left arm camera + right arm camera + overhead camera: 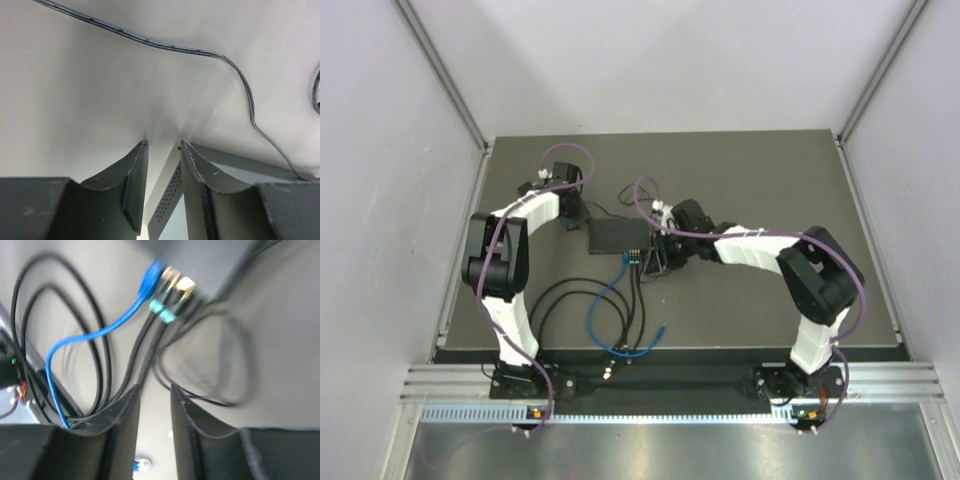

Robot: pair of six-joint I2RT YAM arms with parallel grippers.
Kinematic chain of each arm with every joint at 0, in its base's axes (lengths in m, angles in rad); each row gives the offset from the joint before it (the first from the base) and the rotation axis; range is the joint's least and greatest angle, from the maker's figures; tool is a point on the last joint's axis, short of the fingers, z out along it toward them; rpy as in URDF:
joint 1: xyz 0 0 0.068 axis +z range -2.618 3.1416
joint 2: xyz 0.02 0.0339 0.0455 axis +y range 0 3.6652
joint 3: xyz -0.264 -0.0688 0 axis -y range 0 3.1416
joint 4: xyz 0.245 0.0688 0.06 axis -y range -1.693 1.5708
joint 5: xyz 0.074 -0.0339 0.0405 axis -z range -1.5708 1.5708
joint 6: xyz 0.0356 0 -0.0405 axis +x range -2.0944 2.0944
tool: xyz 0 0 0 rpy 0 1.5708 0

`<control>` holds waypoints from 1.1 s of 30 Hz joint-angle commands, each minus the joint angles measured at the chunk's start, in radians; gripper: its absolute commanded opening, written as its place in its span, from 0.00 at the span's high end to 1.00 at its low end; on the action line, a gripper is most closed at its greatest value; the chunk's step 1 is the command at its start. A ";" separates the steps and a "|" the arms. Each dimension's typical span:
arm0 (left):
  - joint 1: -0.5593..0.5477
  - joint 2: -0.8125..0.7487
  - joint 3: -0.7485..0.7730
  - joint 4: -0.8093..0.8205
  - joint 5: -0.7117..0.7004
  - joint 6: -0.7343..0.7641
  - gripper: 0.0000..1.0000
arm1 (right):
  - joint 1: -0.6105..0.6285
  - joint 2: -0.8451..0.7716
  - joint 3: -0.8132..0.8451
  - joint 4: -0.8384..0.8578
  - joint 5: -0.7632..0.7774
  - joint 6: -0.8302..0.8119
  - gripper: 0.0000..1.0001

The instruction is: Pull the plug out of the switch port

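**Top view.** The switch lies flat near the middle of the dark desk. Its ports are along its 6 o'clock edge. The blue plug sits in that edge, toward the 3 o'clock corner, with darker plugs just beside it. The blue cable and the black cables loop down toward 6 o'clock. The left gripper is at the switch's 9 o'clock end. The right gripper is at about 4 o'clock of the switch, just beside the plugs.

**Left wrist view.** The fingers of the left gripper stand a little apart, leaving a narrow gap. A perforated side of the switch shows in the gap, and its top face runs off toward 3 o'clock behind one finger. Whether the fingers touch it I cannot tell. A thin cable curves across the desk from 11 o'clock to 4 o'clock.

**Right wrist view.** The picture is blurred. The fingers of the right gripper are slightly parted with nothing pinched between them. The blue plug is seated in the switch at 12 o'clock. Two plugs with teal boots sit just beside it. The blue cable and black cables run down toward 7 o'clock, behind one finger.
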 commanded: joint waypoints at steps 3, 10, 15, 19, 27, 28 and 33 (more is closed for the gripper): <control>0.010 -0.124 0.016 -0.096 -0.107 0.050 0.59 | -0.093 -0.106 0.136 -0.147 0.127 -0.118 0.61; 0.009 -0.448 -0.148 -0.165 -0.097 0.024 0.49 | -0.084 -0.008 0.329 -0.277 0.197 -0.193 0.28; 0.007 -0.699 -0.378 -0.041 0.220 0.007 0.39 | -0.081 0.091 0.493 -0.276 0.205 -0.216 0.15; -0.016 -0.804 -0.533 0.068 0.359 -0.070 0.38 | -0.080 0.236 0.663 -0.325 0.183 -0.221 0.17; -0.031 -0.901 -0.697 0.102 0.321 -0.122 0.42 | -0.028 0.469 0.985 -0.343 0.034 -0.275 0.23; -0.031 -0.907 -0.699 0.082 0.290 -0.146 0.43 | -0.021 0.526 1.027 -0.361 0.041 -0.302 0.23; -0.031 -0.886 -0.638 0.042 0.034 -0.182 0.55 | -0.008 0.546 1.026 -0.311 0.134 -0.249 0.26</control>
